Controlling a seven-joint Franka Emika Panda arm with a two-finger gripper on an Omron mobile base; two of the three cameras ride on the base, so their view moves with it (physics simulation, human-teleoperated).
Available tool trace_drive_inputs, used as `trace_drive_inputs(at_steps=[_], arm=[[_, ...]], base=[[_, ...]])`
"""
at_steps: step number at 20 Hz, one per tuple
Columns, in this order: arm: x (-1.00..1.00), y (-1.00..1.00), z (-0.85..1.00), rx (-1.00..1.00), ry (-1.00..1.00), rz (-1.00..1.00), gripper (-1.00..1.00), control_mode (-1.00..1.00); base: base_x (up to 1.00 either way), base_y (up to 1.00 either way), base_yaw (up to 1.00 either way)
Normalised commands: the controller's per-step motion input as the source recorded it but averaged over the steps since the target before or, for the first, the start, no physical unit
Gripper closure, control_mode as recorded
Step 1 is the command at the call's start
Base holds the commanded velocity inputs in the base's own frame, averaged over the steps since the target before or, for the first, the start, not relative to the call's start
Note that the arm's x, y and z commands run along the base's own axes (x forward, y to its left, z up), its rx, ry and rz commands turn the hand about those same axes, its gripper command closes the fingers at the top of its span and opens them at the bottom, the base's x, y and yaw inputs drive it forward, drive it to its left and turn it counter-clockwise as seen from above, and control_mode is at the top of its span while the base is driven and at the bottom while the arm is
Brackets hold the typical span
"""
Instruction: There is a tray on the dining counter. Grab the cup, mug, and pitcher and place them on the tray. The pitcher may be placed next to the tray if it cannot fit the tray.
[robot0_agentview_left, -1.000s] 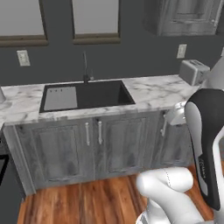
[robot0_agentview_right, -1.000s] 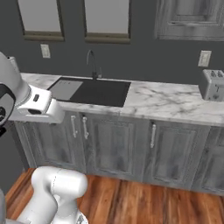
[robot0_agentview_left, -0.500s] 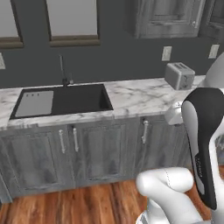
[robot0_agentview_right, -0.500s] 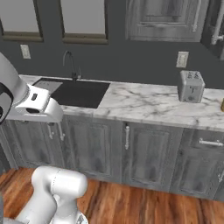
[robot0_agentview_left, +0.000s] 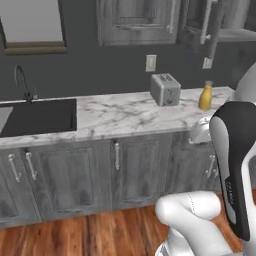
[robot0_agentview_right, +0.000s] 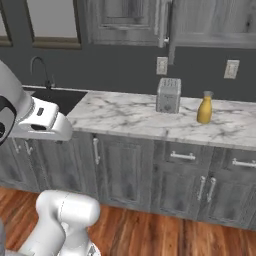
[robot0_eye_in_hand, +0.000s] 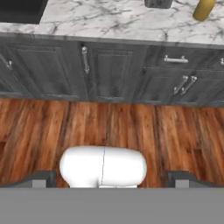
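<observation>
- The pitcher (robot0_agentview_left: 205, 96) stands upright on the marble worktop (robot0_agentview_left: 125, 114), near its far right stretch and close to the dark back wall; the right base view shows it (robot0_agentview_right: 204, 107) the same way, well to the right of the sink (robot0_agentview_left: 37, 116).
- Its long axis runs straight up: rounded body below, narrower neck and cap on top. I cannot tell any spout or handle, so no facing direction is clear.
- The grey toaster (robot0_agentview_left: 165, 89) sits near the pitcher, to its left, with a clear gap of marble between them.
- In the hand view the pitcher (robot0_eye_in_hand: 204, 8) is cut off at the top right edge, above the grey cabinet doors (robot0_eye_in_hand: 109, 72) and the wood floor (robot0_eye_in_hand: 113, 131).
- The gripper (robot0_eye_in_hand: 111, 179) stands wide apart with nothing between its fingertips (robot0_eye_in_hand: 41, 178), pointed down at floor and cabinets, well apart from the pitcher.
- Judgement: this is an approach step; nothing of the task is yet held.
- Risk: the pitcher is tall on a narrow footprint, so a finger striking the neck or body off-centre could topple it or roll it along the worktop.
- Risk: a reach from the left could clip the toaster; a grip on the tapering neck could slip, so the rounded body seems safer.
- Risk: the base stopping too far away would force a stretched reach over the counter edge.
</observation>
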Motion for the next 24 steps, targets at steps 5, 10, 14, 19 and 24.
trace_drive_inputs(at_steps=[5,10,14,19,24], arm=[[0.00,0.00,0.00,0.00,0.00,0.00,-1.00,1.00],[0.00,0.00,0.00,0.00,0.00,0.00,-1.00,1.00],[0.00,0.00,0.00,0.00,0.00,0.00,-1.00,1.00],[0.00,0.00,0.00,0.00,0.00,0.00,-1.00,1.00],[0.00,0.00,0.00,0.00,0.00,0.00,-1.00,1.00]], base=[[0.05,-1.00,0.00],[0.05,-1.00,0.00],[0.07,-1.00,0.00],[0.29,-0.89,0.00],[0.61,0.01,0.00]])
